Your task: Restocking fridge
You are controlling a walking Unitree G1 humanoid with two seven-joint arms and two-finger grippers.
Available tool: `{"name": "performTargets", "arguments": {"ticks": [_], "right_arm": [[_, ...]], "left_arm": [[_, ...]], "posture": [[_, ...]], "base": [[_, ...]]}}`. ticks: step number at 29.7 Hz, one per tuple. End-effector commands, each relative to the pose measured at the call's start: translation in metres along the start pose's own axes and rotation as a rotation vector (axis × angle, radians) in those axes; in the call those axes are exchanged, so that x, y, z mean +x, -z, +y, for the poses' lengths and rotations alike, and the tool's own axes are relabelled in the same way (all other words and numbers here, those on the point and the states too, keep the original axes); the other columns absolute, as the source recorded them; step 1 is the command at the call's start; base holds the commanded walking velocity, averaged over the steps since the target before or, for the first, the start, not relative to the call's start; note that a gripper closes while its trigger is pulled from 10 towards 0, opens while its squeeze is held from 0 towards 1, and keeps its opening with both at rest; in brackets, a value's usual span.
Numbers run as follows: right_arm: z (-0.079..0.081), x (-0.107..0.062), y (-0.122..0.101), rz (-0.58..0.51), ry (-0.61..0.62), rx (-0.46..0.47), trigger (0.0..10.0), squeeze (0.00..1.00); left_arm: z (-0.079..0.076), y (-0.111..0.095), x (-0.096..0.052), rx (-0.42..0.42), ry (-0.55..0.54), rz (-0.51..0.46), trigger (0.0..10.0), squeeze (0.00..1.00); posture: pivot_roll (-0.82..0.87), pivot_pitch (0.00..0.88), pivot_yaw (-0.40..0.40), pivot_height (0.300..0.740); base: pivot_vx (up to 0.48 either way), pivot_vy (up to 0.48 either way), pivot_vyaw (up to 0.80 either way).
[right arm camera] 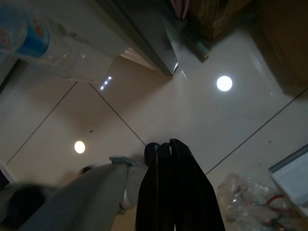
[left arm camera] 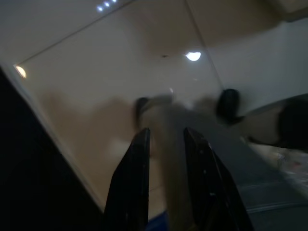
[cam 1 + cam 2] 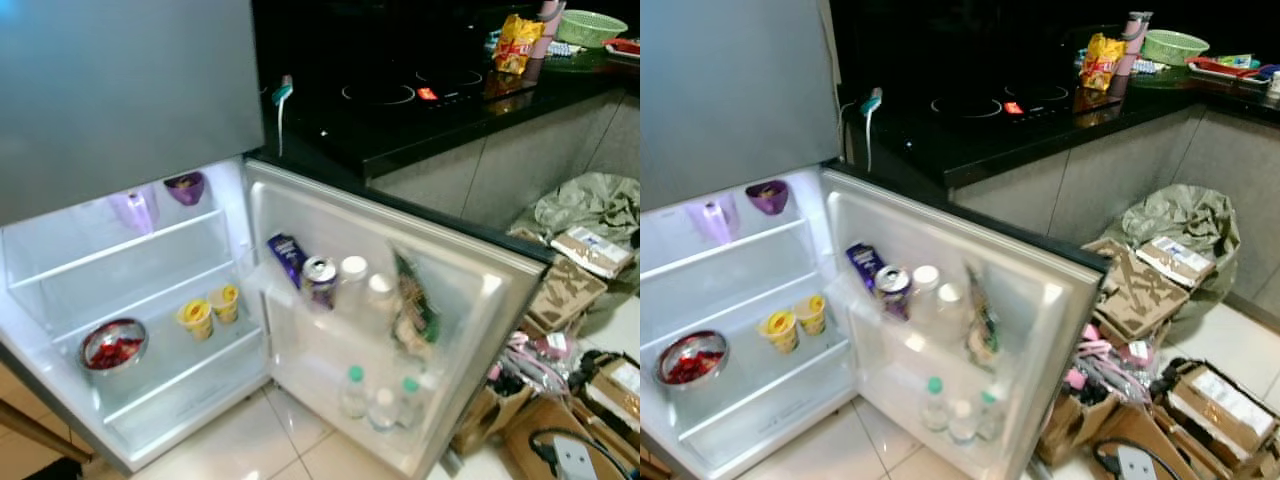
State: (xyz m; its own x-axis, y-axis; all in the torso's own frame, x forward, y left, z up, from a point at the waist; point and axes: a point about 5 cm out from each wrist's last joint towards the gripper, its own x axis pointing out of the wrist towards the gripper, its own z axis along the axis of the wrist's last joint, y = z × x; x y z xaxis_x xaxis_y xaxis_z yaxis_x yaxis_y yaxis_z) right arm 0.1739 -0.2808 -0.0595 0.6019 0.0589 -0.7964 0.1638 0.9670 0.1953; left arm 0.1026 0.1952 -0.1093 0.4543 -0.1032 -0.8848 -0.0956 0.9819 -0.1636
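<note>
Fridge [image 3: 500,290] open: steel bowl [image 3: 113,347] w/ red food, two yellow cups [image 3: 210,312] on shelves; can [image 3: 319,279], bottles [image 3: 380,400] in door. Your left gripper [image 2: 166,137] slightly parted, empty; right gripper [image 1: 169,147] closed, empty, both over floor.

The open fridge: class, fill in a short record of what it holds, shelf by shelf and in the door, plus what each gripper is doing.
fridge door: open
top shelf: two purple cups
middle shelf: two yellow cups, metal bowl of red food
door upper rack: can, purple carton, white-capped bottles
door lower rack: green-capped bottles
left gripper: over floor, fingers apart, holding nothing
right gripper: over floor, fingers together
</note>
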Motion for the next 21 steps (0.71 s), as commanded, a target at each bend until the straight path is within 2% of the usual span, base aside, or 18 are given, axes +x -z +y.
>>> {"name": "performTargets", "arguments": {"ticks": [1,6,8,14,19,20,21], "right_arm": [[0.002,0.001,0.001,-0.004,-0.002,-0.001,10.0,0.0],[0.0,0.0,-0.002,-0.009,0.001,-0.012,10.0,0.0],[0.0,0.0,-0.005,-0.022,0.0,-0.014,10.0,0.0],[0.001,0.0,-0.023,-0.104,-0.039,-0.018,10.0,0.0],[0.009,0.0,-0.057,-0.262,-0.117,-0.026,10.0,0.0],[0.011,-0.002,-0.07,-0.328,-0.154,0.002,10.0,0.0],[0.013,-0.004,-0.085,-0.406,-0.192,0.076,10.0,0.0]], "left_arm": [[-0.004,0.014,-0.001,0.002,0.012,0.054,10.0,0.0],[-0.004,0.014,-0.001,-0.005,0.006,0.054,10.0,0.0],[-0.004,0.014,-0.001,-0.026,0.002,0.05,10.0,0.0],[-0.006,0.015,-0.001,-0.017,0.006,0.057,10.0,0.0],[-0.005,0.015,-0.001,-0.013,0.005,0.061,10.0,0.0],[-0.005,0.015,-0.001,-0.011,0.004,0.062,10.0,0.0],[-0.005,0.016,-0.001,-0.01,0.004,0.063,10.0,0.0]], "posture": [[-0.1,0.018,0.002,0.74],[-0.1,0.016,0.001,0.74],[-0.1,0.016,0.001,0.74],[-0.11,0.012,0.001,0.74],[-0.11,0.008,0.006,0.74],[-0.11,0.008,0.006,0.74],[-0.11,0.007,0.01,0.74]], "base": [[0.0,-0.461,0.0],[0.0,-0.425,0.0],[0.0,0.0,0.0],[0.0,0.0,0.0],[0.0,0.0,0.0],[0.0,0.0,0.0],[0.0,0.0,0.0]]}}
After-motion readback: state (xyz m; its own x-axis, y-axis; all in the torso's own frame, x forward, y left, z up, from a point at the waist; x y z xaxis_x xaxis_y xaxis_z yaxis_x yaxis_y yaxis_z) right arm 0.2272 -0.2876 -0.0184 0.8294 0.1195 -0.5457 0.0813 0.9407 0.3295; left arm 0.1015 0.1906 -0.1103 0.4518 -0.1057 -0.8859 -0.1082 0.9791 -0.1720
